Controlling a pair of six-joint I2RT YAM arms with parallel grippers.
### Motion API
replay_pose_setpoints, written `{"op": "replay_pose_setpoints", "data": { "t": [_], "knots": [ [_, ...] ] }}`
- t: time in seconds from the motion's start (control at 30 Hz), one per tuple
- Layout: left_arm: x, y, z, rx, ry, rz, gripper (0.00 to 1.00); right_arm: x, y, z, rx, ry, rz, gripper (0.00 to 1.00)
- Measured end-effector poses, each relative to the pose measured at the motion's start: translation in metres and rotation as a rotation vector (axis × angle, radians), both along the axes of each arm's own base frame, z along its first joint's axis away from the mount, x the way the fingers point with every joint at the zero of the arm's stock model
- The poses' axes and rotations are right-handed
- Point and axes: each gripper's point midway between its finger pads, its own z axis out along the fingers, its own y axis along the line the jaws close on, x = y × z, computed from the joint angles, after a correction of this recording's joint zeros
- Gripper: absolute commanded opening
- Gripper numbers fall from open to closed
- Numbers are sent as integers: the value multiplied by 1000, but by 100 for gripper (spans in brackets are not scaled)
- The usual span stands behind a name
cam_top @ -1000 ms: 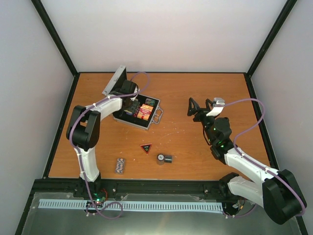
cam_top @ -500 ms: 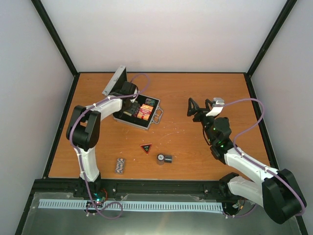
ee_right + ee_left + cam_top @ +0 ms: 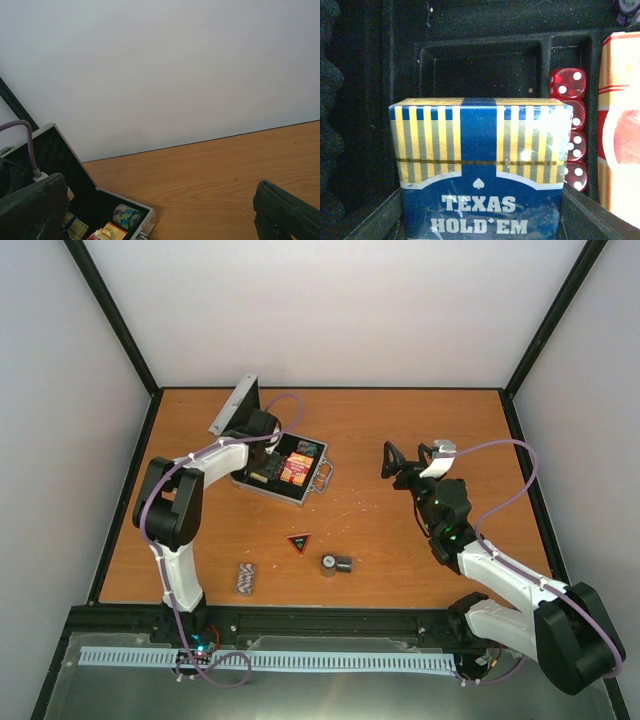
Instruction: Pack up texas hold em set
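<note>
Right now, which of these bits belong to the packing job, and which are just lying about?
Belong: open silver aluminium case; blue striped Texas Hold'em card box; red-orange card box; red dice; red-edged black triangle; dark round buttons; striped chip stack.

Just lying about: nothing else loose that I can see, only the orange wooden table underneath.

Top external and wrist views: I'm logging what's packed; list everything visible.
silver aluminium case: 1, open, far left
blue-and-yellow card box: 1, inside case
red-and-orange card box: 1, inside case
red dice: 4, case slot
multicoloured chip roll: 1, inside case
striped chip stack: 1, loose, near left
red-edged black triangle: 1, loose, centre
dark round buttons: count unclear, beside triangle
left end effector: 1, black, gripping blue-and-yellow card box
right end effector: 1, black, open, raised right
</note>
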Motion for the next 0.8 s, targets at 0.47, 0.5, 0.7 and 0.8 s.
{"op": "replay_pose_setpoints", "data": {
  "t": [0.47, 0.5, 0.7, 0.8],
  "knots": [
    [-10, 1, -4, -9, 39, 18, 78, 2, 2, -4, -10, 20, 6, 100],
    [-10, 2, -4, -9, 40, 19, 80, 2, 2, -4, -10, 20, 6, 100],
    [-11, 2, -2, -14, 35, 37, 84, 2, 2, -5, -11, 23, 6, 100],
    [-10, 3, 2, -16, 26, 43, 83, 3, 2, -4, -10, 21, 6, 100]
  ]
}}
